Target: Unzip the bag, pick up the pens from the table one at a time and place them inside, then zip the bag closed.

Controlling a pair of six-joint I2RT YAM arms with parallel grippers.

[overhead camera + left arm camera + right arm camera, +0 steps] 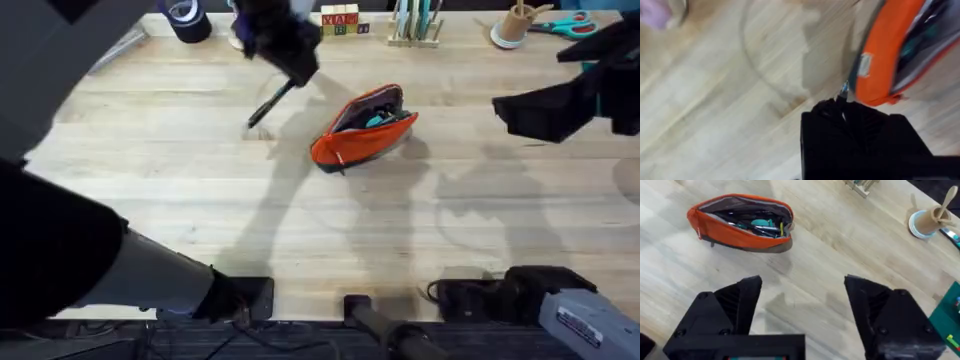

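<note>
Overhead: unzipped bag on table holds pens.

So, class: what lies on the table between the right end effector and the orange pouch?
Nothing: the right wrist view shows bare wooden table between the open right end effector and the pouch.

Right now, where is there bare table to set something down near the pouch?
The broad stretch of table between the orange bag and the arm bases is bare, as is the patch between the bag and the right gripper. The far edge is crowded: tape roll, blocks, wooden rack, cup, scissors.
</note>
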